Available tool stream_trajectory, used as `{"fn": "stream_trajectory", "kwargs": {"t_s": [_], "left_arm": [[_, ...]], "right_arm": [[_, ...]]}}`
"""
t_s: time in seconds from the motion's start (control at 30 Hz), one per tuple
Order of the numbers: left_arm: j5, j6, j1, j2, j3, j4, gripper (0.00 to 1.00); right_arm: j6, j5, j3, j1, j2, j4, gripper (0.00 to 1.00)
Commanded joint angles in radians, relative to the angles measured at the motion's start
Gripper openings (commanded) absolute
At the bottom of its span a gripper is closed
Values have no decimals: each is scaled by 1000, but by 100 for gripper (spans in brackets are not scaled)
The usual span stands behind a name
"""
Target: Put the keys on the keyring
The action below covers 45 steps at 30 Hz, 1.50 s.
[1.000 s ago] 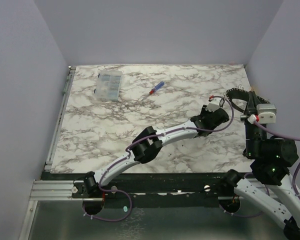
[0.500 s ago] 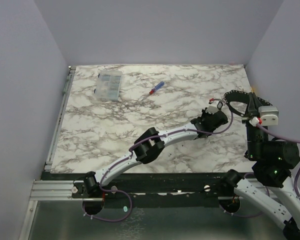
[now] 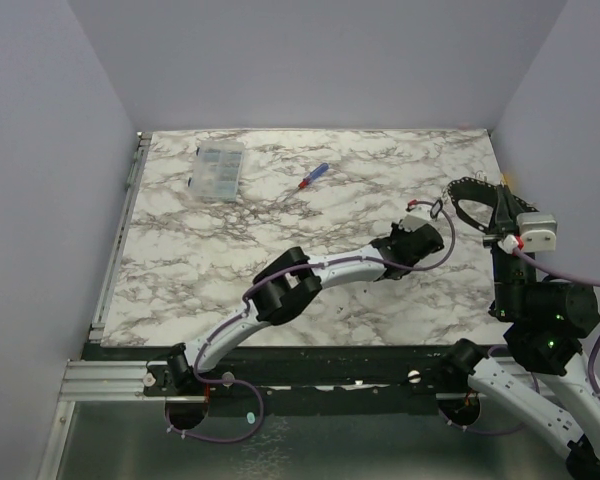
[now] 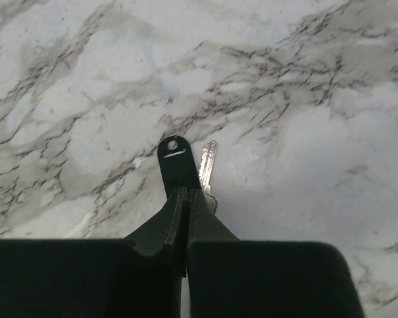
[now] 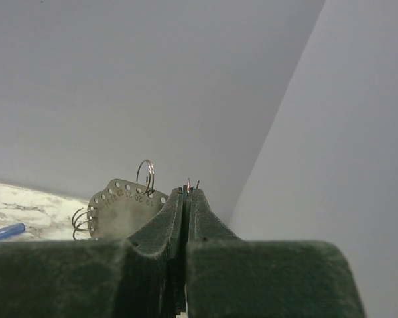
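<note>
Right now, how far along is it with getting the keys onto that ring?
Picking up looks done: the left claw is shut on a black-headed key, with a pale blade beside it. The right claw is shut on the keyring, raised off the table. In hand: the top view shows both claws close together. Left: threading, since no key shows on the keyring.

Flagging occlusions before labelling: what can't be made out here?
1. Left wrist: whether the metal blade belongs to the key held by the left gripper; the gripper covers the join.
2. Right wrist: where the right gripper pinches the keyring; the gripper hides it.
3. Top external: any other key; too small to find.
</note>
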Motion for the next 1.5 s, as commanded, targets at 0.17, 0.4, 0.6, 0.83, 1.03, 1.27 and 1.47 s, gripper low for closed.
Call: {"fn": "stream_trajectory", "kwargs": {"t_s": [0.17,0.4,0.6,0.83,1.03,1.27,1.47], "left_arm": [[161,-21,20,-403,-557,141,0],[179,-23,23,-656,-948,291,0],[203,-46,23,-818,-1221,392,0],[240,-53,21,-904,-1375,478,26],[228,-51,22,-962,-1402,462,43],[223,-66,22,-1054,-1410,366,43],[219,-76,22,-1073,-1416,273,40]], "right_arm": [[47,-45,-9,-1,-13,-24,1],[118,-103,-31,-2,-13,-57,1],[152,-172,-46,-1,-30,-102,1],[193,-188,-48,-1,-23,-123,1],[212,-204,-47,-1,-12,-137,1],[220,-198,-58,-2,-4,-128,1],[223,-200,-76,-1,6,-105,1]]}}
